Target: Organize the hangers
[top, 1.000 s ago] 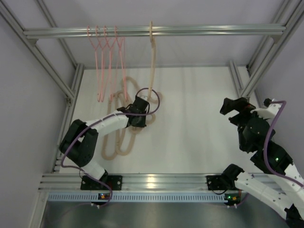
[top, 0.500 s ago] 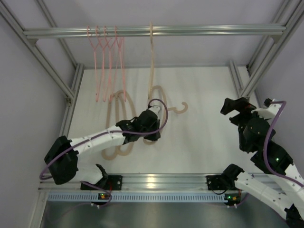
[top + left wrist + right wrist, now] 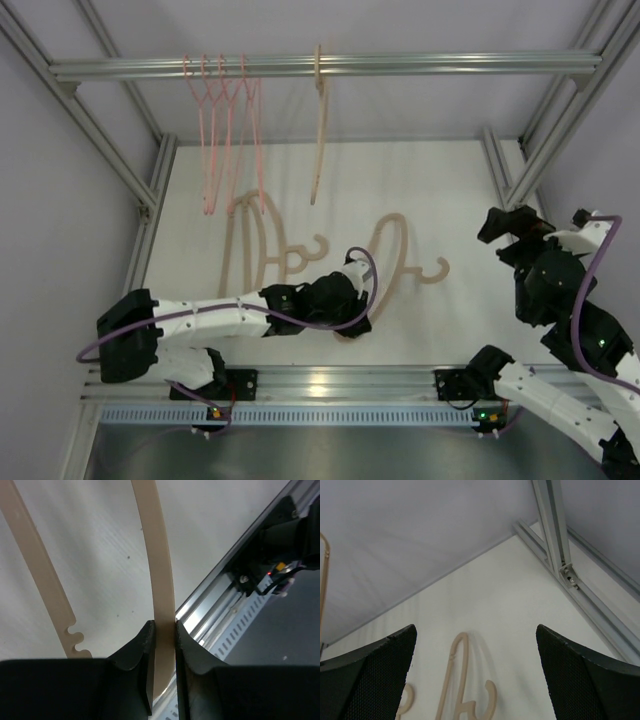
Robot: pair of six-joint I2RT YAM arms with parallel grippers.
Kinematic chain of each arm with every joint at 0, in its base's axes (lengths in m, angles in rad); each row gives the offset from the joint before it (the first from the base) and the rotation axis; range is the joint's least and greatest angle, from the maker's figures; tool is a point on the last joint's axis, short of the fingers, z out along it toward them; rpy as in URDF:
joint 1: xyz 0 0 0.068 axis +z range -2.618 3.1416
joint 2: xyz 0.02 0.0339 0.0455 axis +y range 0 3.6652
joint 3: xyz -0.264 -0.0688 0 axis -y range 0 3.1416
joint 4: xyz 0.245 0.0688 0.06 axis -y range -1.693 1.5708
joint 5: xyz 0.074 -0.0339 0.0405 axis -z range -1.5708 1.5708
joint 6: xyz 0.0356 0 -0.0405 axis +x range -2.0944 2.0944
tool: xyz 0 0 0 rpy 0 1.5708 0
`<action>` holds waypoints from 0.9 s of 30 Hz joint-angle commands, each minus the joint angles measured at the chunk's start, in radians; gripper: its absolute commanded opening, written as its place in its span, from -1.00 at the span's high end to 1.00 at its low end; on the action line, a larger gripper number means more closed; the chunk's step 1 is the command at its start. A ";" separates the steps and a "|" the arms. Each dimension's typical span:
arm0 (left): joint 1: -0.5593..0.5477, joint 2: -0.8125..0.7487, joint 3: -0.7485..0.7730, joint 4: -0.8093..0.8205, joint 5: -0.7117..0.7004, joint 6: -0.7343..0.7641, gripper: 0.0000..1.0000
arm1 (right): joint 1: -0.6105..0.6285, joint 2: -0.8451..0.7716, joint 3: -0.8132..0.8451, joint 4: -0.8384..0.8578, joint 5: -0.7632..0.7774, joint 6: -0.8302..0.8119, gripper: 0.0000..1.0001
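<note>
Several pink wire hangers (image 3: 225,130) hang at the left of the top rail (image 3: 450,64). One beige hanger (image 3: 318,130) hangs beside them. More beige hangers (image 3: 250,240) lie overlapped on the white table at the left. My left gripper (image 3: 352,320) is shut on the bar of another beige hanger (image 3: 392,250) held above mid-table, hook to the right. The left wrist view shows the fingers (image 3: 142,645) pinching that bar (image 3: 159,555). My right gripper (image 3: 505,225) is open and empty, raised at the right. Its wrist view (image 3: 475,630) looks out over the held hanger (image 3: 460,680).
Aluminium frame posts (image 3: 140,190) run along both sides of the table, and a front rail (image 3: 320,382) carries the arm bases. In the left wrist view the front rail (image 3: 220,590) lies close beside the gripper. A grey wall stands behind.
My left arm has moved one beige hanger from the pile at the left, right and toward the front. The right arm has shifted slightly.
</note>
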 commanded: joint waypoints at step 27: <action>0.387 -0.087 0.319 0.734 0.208 -0.335 1.00 | -0.018 -0.013 0.185 -0.104 0.093 -0.106 -0.99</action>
